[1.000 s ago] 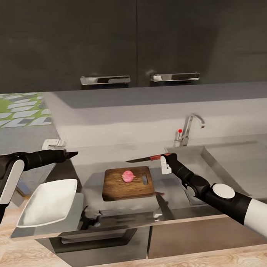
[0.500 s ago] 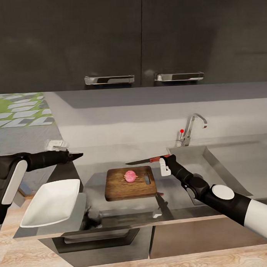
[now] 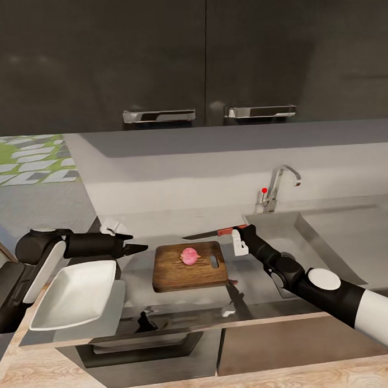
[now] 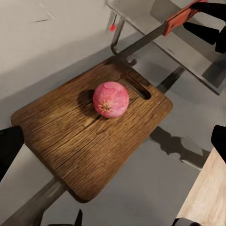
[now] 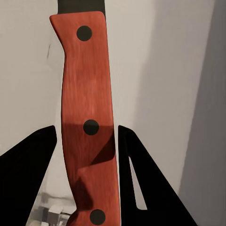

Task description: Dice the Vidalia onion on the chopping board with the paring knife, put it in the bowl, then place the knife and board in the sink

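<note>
The onion (image 3: 189,255) sits whole on the board (image 3: 188,266), near the middle and just short of the handle slot, so the fetch from the sink (image 3: 330,239) is done and the step in hand is the dicing, not yet begun. The right gripper (image 3: 238,235) is clamped on the knife (image 3: 209,233): in the right wrist view the red handle (image 5: 87,127) runs up between the two dark fingers (image 5: 28,183), held firmly by the look of it. In the head view the blade points out flat above the far edge of the board, apart from the onion, edge not yet turned down. The left gripper (image 3: 134,248) reaches in from the bowl side toward the board's far-left corner; its fingers stand wide apart, open, holding nothing. The left wrist camera looks straight down on the onion (image 4: 110,99) and board (image 4: 89,136), with the knife (image 4: 155,35) hanging past the slot end. The bowl (image 3: 74,293) waits empty on the countertop (image 3: 248,293) to the left of the board. Next move, as I judge it: bring the blade over the onion, tip the edge downward and press through, keeping the left arm clear of the cut line. The round onion may roll under the first press.
</note>
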Tool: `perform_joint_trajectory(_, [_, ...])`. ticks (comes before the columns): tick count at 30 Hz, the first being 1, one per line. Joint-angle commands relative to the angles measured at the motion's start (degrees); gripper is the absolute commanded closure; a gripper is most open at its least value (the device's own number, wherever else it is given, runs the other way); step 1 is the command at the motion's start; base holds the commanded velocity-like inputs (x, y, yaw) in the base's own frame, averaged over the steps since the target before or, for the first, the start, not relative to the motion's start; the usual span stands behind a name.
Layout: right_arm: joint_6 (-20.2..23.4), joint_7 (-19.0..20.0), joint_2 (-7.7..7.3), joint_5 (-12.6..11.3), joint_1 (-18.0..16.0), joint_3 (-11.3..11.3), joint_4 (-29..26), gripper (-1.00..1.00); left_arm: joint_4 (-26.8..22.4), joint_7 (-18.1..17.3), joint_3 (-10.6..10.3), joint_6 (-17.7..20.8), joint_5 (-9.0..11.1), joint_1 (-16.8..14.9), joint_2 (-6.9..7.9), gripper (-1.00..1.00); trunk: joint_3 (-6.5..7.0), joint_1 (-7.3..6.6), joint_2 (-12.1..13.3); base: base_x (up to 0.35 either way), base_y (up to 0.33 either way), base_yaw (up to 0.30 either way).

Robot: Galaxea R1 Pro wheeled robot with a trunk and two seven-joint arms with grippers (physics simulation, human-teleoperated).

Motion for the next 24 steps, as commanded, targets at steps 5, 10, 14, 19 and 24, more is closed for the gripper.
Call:
perform_joint_trajectory(5, [0.52,-0.25,-0.05,0.52,-0.13,-0.03,-0.07,1.00,-0.01,-0.17,-0.09,0.21,-0.02,-0.06,0.06,-1.00,-0.13,0.04,-0.13,0.000,0.000,0.000])
perform_joint_trajectory(10, [0.50,-0.25,-0.04,0.52,-0.13,-0.01,-0.07,1.00,0.10,-0.10,0.56,0.18,-0.02,-0.11,0.77,-1.00,-0.13,0.04,-0.13,0.000,0.000,0.000])
perform_joint_trajectory(14, [0.52,-0.25,-0.01,0.50,-0.13,0.01,-0.07,1.00,0.09,-0.09,2.63,0.15,-0.02,-0.08,2.42,-1.00,-0.13,0.04,-0.13,0.000,0.000,0.000])
perform_joint_trajectory(19, [0.53,-0.25,-0.02,0.50,-0.13,0.19,-0.07,1.00,0.08,-0.09,4.99,0.22,-0.02,-0.10,3.02,-1.00,-0.13,0.04,-0.13,0.000,0.000,0.000])
perform_joint_trajectory(24, [0.55,-0.25,-0.03,0.50,-0.13,0.45,-0.07,1.00,0.08,-0.09,5.23,0.23,-0.02,-0.08,3.05,-1.00,-0.13,0.04,-0.13,0.000,0.000,0.000])
